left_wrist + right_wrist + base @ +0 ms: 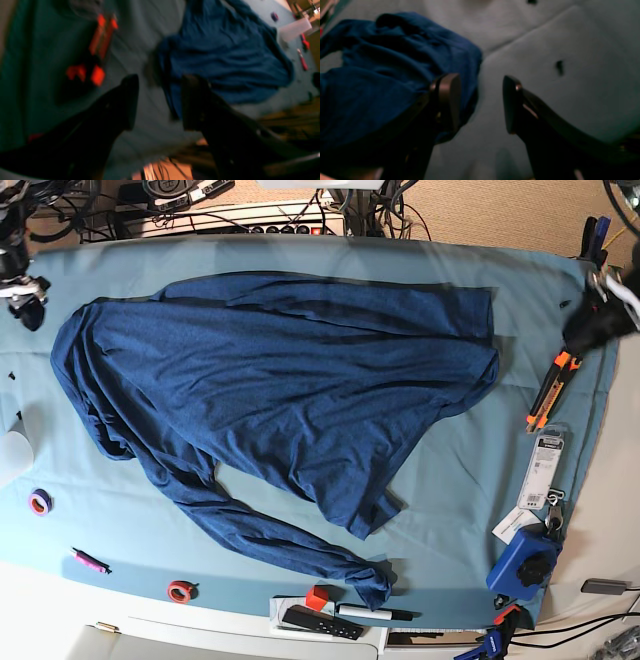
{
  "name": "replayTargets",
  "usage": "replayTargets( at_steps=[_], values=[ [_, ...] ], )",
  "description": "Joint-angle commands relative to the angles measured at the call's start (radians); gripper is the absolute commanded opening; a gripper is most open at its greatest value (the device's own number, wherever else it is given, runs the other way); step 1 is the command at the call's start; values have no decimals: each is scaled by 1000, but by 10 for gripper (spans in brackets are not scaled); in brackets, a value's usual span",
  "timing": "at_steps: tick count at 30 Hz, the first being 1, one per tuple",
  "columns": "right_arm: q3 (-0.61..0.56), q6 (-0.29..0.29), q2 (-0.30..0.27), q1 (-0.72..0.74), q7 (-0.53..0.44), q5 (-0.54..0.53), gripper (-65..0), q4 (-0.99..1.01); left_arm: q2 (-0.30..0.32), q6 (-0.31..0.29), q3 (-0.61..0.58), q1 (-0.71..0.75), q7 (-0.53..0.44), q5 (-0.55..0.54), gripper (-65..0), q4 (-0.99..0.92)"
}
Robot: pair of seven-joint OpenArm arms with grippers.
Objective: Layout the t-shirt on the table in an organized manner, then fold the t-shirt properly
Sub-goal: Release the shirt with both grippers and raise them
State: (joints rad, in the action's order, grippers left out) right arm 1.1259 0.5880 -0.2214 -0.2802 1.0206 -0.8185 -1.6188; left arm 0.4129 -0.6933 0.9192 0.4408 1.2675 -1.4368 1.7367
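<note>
The dark navy t-shirt (280, 380) lies spread and wrinkled across the table (450, 480), with one long sleeve trailing toward the front edge (300, 550). My left gripper (160, 102) is open and empty above the teal cloth, just short of the shirt's edge (225, 55); in the base view it is at the far right (590, 325). My right gripper (480, 102) is open, with bare cloth in its gap. One finger (448, 100) stands against the shirt's bunched edge (382, 75). In the base view it is at the far left (25, 295).
An orange-and-black tool (548, 390), a packet (543, 470) and a blue device (522, 560) lie along the right edge. Tape rolls (40, 502) (181, 590), a pink marker (88, 560), a red cube (317, 598) and a black remote (320, 622) sit along the front. Cables run behind.
</note>
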Motion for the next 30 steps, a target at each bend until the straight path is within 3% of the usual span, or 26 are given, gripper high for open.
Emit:
replayTargets(
  at_steps=[1, 5, 10, 16, 20, 27, 30],
  values=[
    [7, 3, -6, -3, -19, -20, -371, -18, 19, -5, 0, 14, 0, -47, -364, 15],
    [7, 4, 32, -2, -23, -20, -371, -17, 19, -5, -25, 42, 24, -47, -364, 15],
    [6, 7, 23, -3, -26, -18, -371, -16, 19, -5, -122, 41, 39, 8, -365, 15],
    [6, 6, 22, -8, -28, 31, -371, -16, 20, -5, -311, 36, -151, 310, -367, 15],
    [6, 27, 22, -11, -30, 31, -371, -16, 24, -5, -397, 14, -221, 511, -367, 15],
    [6, 48, 22, -11, -55, 31, -371, -16, 129, -5, -502, 13, -379, 746, -367, 54],
    [6, 48, 22, -11, -57, 30, -371, -16, 142, -5, -504, 13, -399, 745, -371, 65]
  ],
)
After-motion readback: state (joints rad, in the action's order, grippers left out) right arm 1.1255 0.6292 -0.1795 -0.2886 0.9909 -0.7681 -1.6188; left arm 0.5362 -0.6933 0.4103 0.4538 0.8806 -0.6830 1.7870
